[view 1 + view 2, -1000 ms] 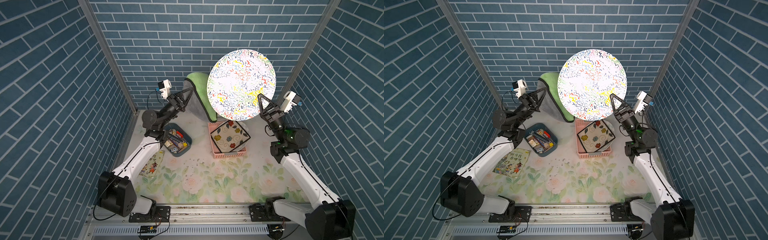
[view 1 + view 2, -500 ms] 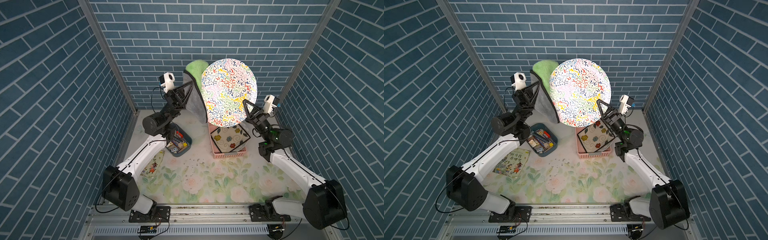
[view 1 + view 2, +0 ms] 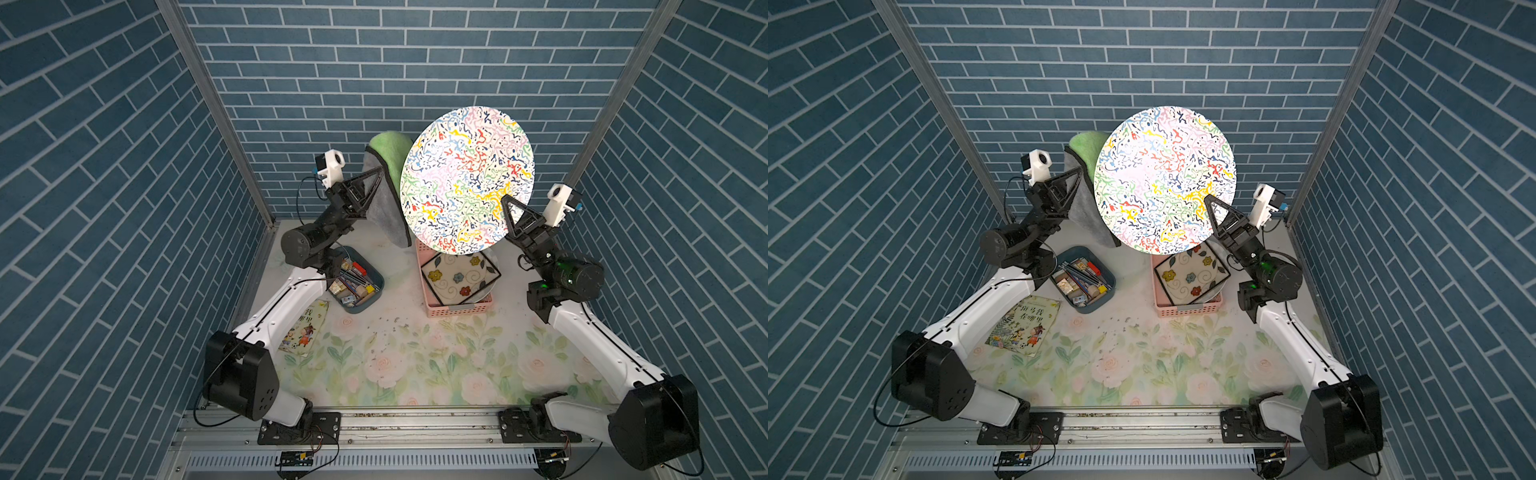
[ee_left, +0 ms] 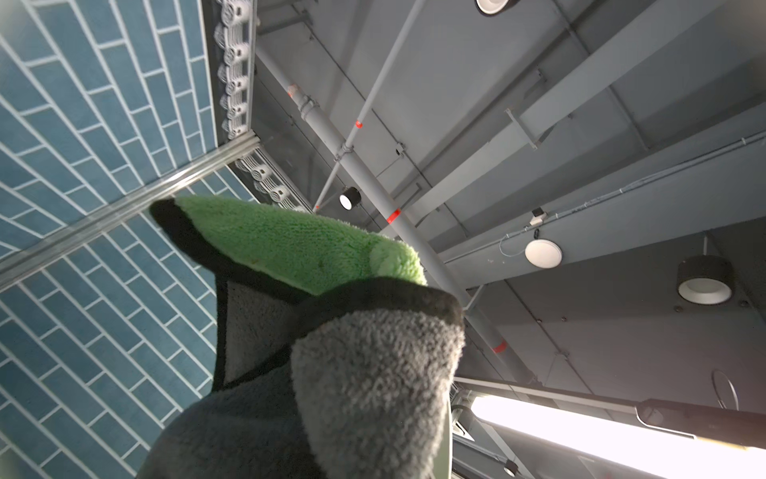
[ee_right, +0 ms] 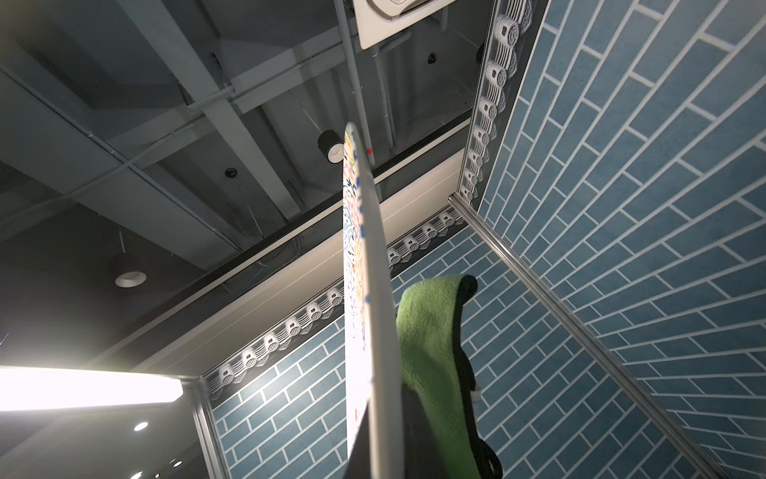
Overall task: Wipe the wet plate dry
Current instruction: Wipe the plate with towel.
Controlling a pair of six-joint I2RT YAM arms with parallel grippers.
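Raised plate [image 3: 467, 178]: stiff, wet (likely slippery, breakable); my right fingers [image 3: 505, 203] pinch its lower rim, left fingers [image 3: 376, 174] pinch the cloth [image 3: 390, 208].

A table [image 3: 374, 374] covered in a pale cloth printed with pink roses and green leaves carries everything. A pink basket [image 3: 457, 309] sits toward its back edge. To the basket's left, well apart, stands a blue-grey bin [image 3: 361, 306] of small odds and ends. Further left and nearer the front, a picture book [image 3: 307, 328] lies flat. Dark crumbs [image 3: 390, 322] are scattered to the front-left of the basket.
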